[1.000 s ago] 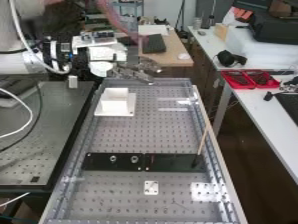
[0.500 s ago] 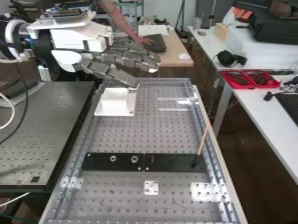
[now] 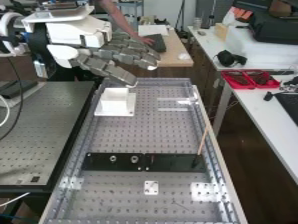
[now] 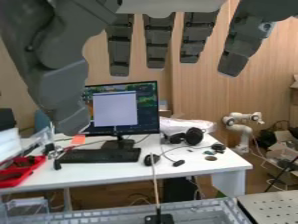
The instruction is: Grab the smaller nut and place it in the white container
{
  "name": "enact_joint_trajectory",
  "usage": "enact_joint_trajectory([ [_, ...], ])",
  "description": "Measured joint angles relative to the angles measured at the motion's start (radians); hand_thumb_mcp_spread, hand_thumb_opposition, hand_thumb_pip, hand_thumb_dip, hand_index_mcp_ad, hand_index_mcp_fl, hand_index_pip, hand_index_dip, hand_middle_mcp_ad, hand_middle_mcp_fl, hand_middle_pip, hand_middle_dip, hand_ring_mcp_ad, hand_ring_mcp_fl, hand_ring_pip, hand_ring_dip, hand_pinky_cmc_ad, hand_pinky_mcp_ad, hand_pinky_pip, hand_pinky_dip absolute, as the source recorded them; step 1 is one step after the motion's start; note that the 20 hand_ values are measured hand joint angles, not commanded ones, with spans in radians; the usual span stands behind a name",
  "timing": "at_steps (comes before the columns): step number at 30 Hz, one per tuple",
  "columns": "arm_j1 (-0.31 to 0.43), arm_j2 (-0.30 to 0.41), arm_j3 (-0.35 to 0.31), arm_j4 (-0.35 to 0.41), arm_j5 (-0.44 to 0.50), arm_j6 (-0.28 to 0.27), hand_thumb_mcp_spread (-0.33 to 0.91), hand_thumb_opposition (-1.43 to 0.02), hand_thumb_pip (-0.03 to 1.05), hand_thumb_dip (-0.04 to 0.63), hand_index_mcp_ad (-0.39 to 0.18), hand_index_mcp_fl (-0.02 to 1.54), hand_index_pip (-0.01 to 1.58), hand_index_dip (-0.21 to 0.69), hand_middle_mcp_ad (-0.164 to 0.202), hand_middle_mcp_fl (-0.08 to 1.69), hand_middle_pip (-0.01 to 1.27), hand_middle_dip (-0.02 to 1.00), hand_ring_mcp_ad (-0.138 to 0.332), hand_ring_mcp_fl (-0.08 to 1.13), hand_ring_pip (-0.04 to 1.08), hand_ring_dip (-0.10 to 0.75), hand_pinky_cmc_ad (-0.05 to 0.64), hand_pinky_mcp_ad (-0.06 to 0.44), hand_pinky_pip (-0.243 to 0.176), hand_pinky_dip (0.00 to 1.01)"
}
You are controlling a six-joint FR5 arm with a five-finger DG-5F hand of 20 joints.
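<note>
One hand point(image 3: 74, 34), fingers extended and empty, hangs near the white container point(image 3: 115, 103) on the bench point(image 3: 143, 132); smaller nut, location cannot be told; risk: too low a sweep could knock the container askew.

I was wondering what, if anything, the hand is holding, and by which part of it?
Nothing is held: the hand is open near the white container, its fingers straight and set apart from the thumb.
</note>
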Motion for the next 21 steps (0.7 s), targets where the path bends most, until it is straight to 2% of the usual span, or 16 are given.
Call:
enact_joint_trajectory([
  [21, -0.002, -0.02, 0.032, -0.023, -0.009, -0.016, 0.32, -0.76, 0.67, 0.204, -0.138, 0.01, 0.37, 0.237, 0.035, 0.03, 0.13, 0.24, 0.112, 0.0, 0.09, 0.127, 0.354, 0.291, -0.045, 0.22],
])
